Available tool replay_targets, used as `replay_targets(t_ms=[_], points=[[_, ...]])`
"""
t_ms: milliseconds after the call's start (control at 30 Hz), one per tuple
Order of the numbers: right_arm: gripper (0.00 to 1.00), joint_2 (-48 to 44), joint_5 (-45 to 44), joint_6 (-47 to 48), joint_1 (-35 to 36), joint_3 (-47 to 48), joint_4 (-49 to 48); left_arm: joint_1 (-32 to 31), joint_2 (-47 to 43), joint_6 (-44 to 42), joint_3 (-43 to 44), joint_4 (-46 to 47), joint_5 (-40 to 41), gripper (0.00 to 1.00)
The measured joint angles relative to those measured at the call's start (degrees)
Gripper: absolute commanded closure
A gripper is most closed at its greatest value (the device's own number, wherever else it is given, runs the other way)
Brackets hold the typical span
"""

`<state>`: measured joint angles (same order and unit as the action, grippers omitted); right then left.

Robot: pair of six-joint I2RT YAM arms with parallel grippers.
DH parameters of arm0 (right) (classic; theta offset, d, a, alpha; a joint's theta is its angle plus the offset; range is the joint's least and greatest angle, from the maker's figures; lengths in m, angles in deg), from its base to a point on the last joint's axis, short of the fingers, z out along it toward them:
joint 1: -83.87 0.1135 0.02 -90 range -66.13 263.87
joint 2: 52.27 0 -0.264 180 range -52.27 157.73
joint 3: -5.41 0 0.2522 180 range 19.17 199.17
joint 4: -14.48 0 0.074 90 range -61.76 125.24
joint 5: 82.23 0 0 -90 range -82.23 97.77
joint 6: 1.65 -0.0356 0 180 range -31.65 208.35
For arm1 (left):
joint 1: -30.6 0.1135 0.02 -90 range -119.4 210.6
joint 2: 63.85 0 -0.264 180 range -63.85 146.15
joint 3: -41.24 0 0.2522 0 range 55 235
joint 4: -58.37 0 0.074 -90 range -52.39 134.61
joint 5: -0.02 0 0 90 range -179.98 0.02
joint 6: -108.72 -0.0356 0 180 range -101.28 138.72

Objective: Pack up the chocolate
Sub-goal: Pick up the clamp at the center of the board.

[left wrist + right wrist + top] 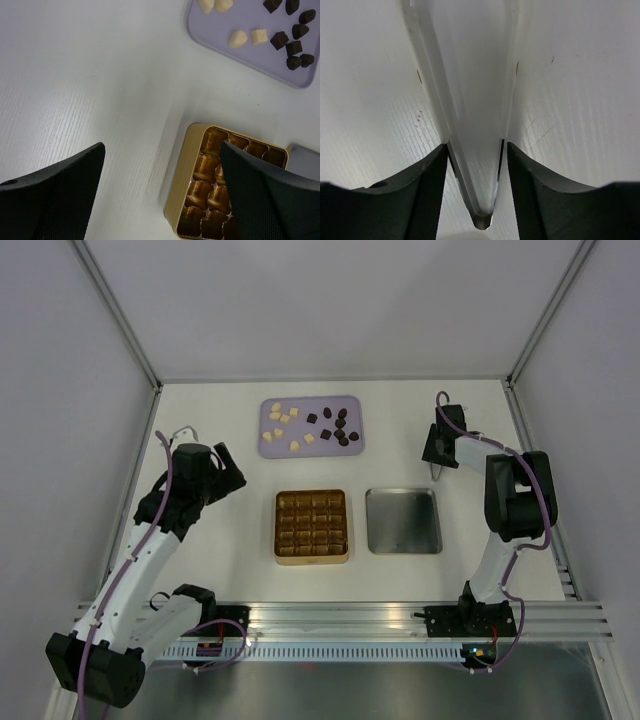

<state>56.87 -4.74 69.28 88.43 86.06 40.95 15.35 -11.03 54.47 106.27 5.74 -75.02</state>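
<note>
The left tool [220,472] hangs over the white desk [400,410], just left of the square gold metal tin [312,560]. Its fingers are spread wide and hold nothing. In the left wrist view, the tin's gridded cells nearest the camera look empty.

The chocolate [327,434] all lies on the flat lavender tray [270,450] behind the tin. The pale cream cubes [284,419] are scattered on the tray's left half and the dark brown lumps [341,424] are bunched on its right. No piece seems to be packed yet, so the task is at its very start.

Right of the tin, and apart from it, sits a shallow square silver metal lid [404,521].

Further right, the right tool [476,150] is low over the desk with the thin metal tweezers [481,221] between its black fingers [432,185]. Each finger appears to press against one leg near the joined end, so it looks like a pinch on the tweezers. The tweezers seem to rest on the desk.

The step in hand, I judge, is fetching the tweezers before any piece is moved. The next move calls for a firm enough hold that the thin legs do not slip or twist as they are lifted, with the open tips left free. The right arm would then have to travel left to the lavender tray and bring those tips down over a single piece.
</note>
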Motion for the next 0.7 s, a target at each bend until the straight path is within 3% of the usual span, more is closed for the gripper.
replay_targets(t_ms=[367,700], points=[[0.59,-0.46,-0.28,-0.20,-0.28,-0.96,-0.96,0.00,-0.37,0.00,0.00,0.00,0.00,0.00],[0.63,-4.33,1.20,0.85,-0.28,-1.53,3.04,0.00,-1.53,0.00,0.00,0.00,0.04,0.00]])
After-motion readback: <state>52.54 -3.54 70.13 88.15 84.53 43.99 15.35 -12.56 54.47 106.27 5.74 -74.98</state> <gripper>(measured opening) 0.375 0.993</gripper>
